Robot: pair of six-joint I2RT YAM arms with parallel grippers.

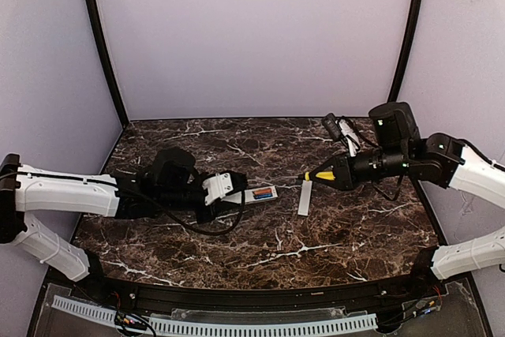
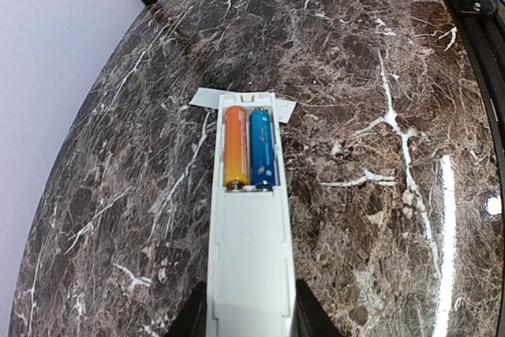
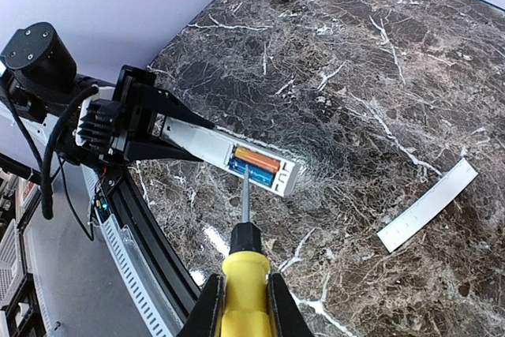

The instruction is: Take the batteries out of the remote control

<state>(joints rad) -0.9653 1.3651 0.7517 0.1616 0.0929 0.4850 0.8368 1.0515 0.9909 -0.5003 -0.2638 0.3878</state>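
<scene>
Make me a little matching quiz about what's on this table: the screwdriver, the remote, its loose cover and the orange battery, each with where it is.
Things:
1 screwdriver
2 remote control
3 back cover
4 orange battery

Places:
A seated in the remote control
B in the right gripper
C flat on the table
D in the left gripper

Pairs: 1-B, 2-D, 3-C, 4-A.

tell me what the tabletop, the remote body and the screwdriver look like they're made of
Tabletop: dark brown marble look with white veins, glossy, showing light glare; could be stone or a printed laminate.
Remote control: matte light-grey plastic, judging by moulded edges.
Screwdriver: smooth yellow handle, probably plastic; thin grey shaft with a dull sheen, likely metal.
</scene>
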